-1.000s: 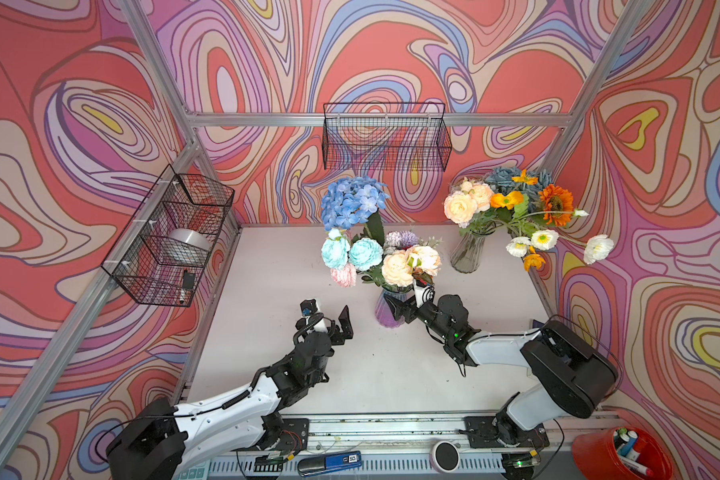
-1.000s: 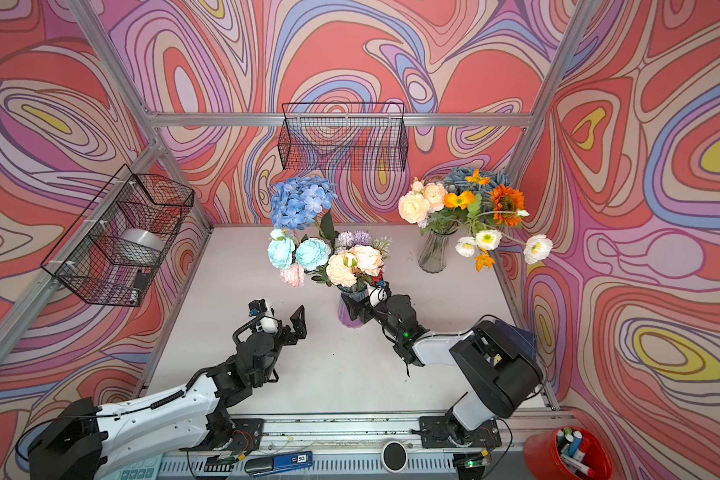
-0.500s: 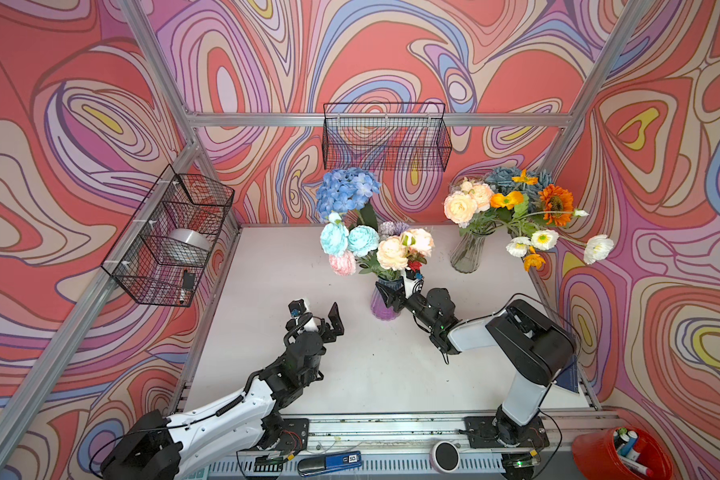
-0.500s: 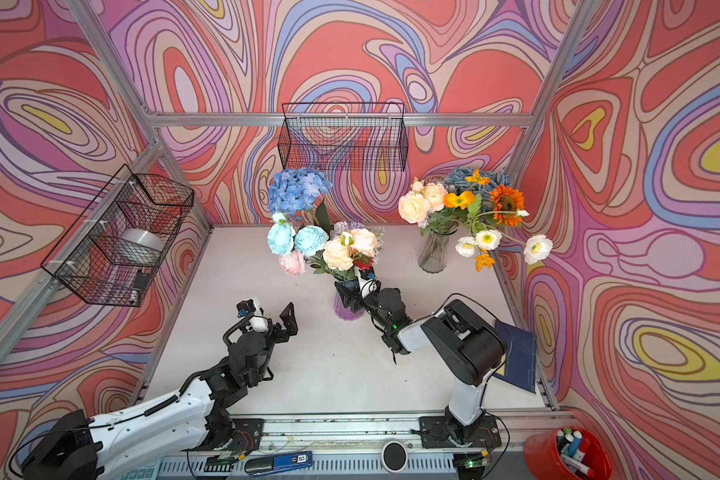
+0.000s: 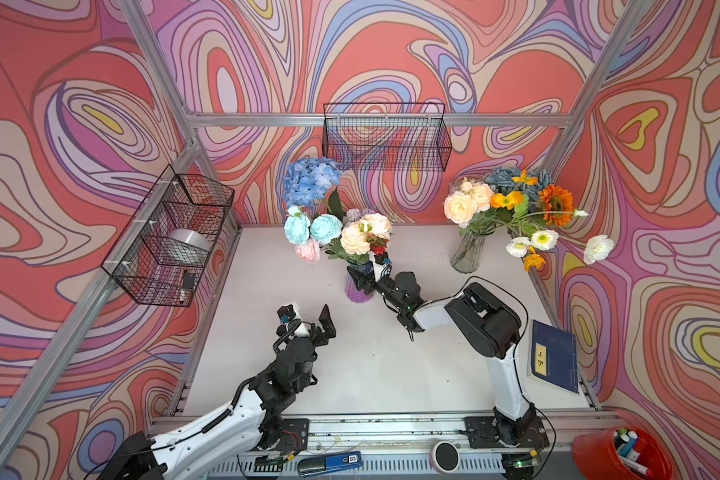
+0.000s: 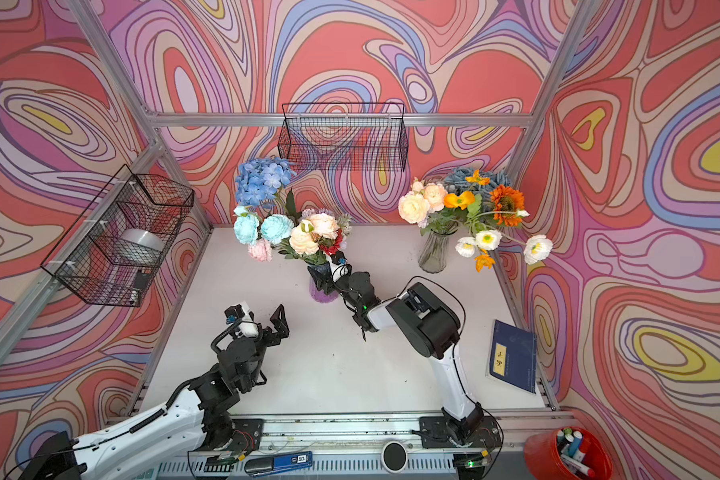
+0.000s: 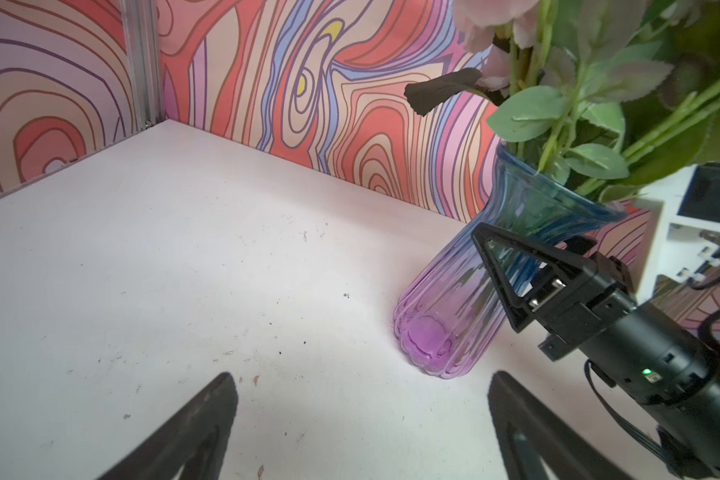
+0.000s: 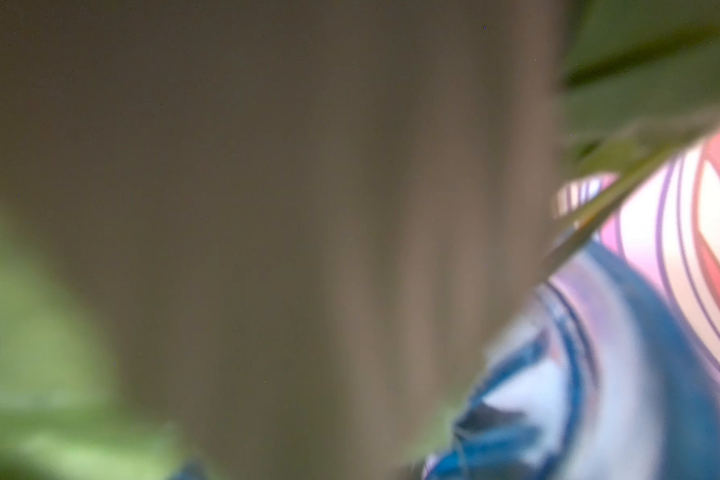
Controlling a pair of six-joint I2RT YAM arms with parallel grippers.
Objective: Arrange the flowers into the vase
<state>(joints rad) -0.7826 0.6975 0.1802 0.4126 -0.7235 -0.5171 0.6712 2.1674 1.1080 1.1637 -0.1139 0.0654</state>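
Observation:
A glass vase [image 5: 358, 290] [image 6: 324, 291] [image 7: 445, 324], blue at the top and purple at the base, stands mid-table. It holds the flowers [image 5: 352, 239] [image 6: 304, 240] [image 7: 558, 112]: blue, peach, pink and lilac heads on green stems. My right gripper [image 5: 364, 274] [image 6: 328, 272] [image 7: 528, 245] is shut on the vase's neck, one finger on each side. The right wrist view is blurred, with only leaves and the blue glass rim [image 8: 578, 374] showing. My left gripper [image 5: 305, 311] [image 6: 257, 311] [image 7: 362, 378] hangs open and empty over bare table, left of the vase and nearer the front.
A clear glass vase [image 5: 468, 253] with an orange, white and peach bouquet [image 5: 512, 203] stands back right. Wire baskets hang on the back wall [image 5: 385, 137] and the left wall [image 5: 167, 237]. A blue book [image 5: 551, 357] lies at the right edge.
The right gripper narrowed around the vase neck and has carried the vase with its flowers to the left and toward the back. The left arm drew back slightly to the left, still open.

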